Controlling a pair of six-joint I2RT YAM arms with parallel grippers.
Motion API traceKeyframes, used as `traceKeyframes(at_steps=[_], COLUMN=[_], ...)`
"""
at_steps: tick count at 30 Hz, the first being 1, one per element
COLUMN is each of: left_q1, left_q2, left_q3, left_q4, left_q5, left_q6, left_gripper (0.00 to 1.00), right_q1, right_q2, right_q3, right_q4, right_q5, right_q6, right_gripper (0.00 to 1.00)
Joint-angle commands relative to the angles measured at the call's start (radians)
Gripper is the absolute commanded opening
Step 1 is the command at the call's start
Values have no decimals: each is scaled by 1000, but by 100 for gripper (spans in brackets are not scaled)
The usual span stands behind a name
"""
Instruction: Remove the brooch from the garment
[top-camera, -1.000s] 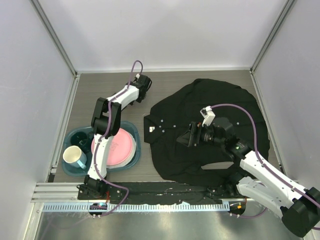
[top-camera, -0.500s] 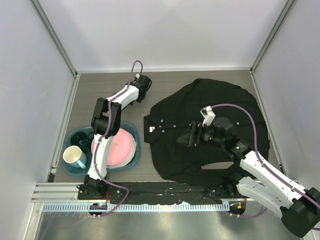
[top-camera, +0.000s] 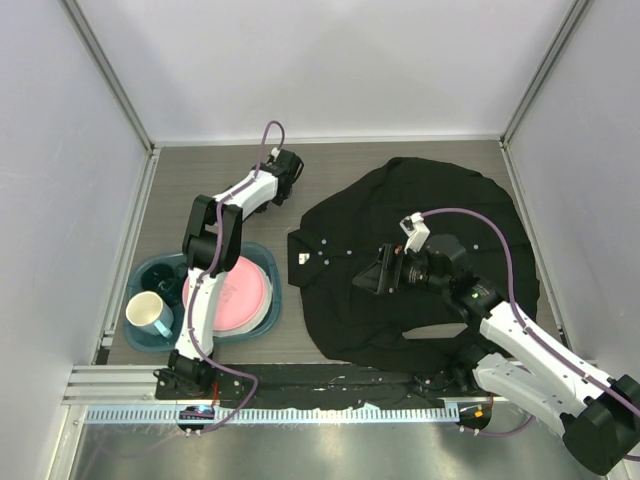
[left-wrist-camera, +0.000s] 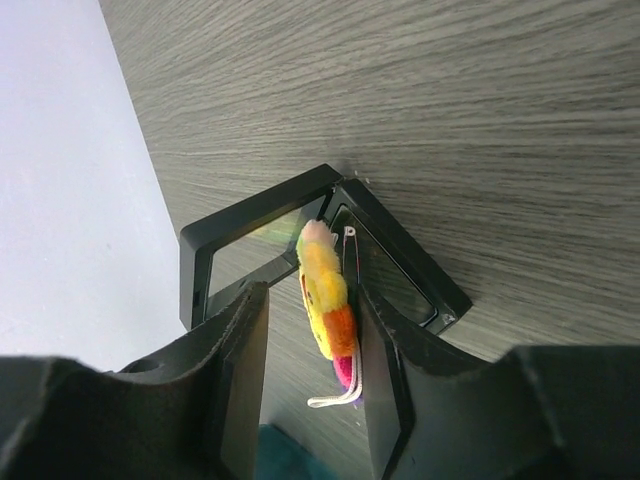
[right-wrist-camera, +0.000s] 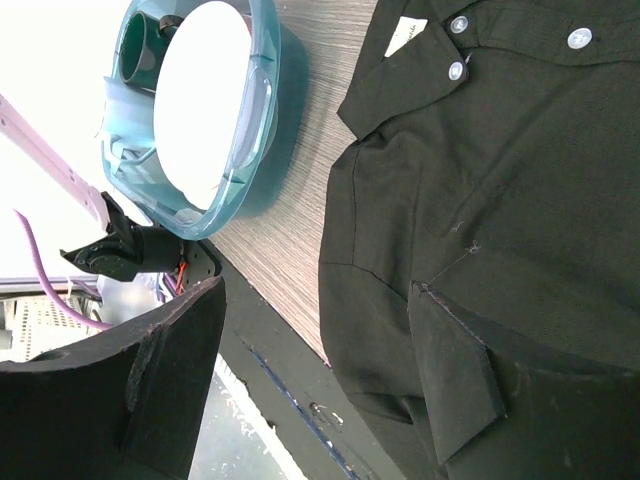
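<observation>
Has the brooch in the opening left pincer low over the far tabletop, well apart from the garment beneath the open right pincer, yet risks dropping it through so edgewise a pinch.

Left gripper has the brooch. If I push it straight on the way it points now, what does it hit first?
The table. The left gripper, opening around the brooch, points down at bare wood, and its fingertips look almost on it already, though depth is hard to judge.
</observation>
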Motion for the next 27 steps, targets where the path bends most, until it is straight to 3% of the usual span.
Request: traceKeyframes(at_steps=[1, 8, 27], left_q1=[2, -4, -55], left_q2=[-65, -111, -294], left_q3=[30, 21, 71], left_q4=[-24, -37, -201], left_q5=[15, 41, 138], left_q6=[-23, -39, -129], left_gripper=[44, 57, 60], right_q1=[-5, -4, -2], right_q2=[-12, -18, -43], right_q3=[0, 5, 66], right_q4=[45, 36, -55], right_q5=[-16, -16, 27], right_q6=[15, 23, 4], right_gripper=[79, 79, 79])
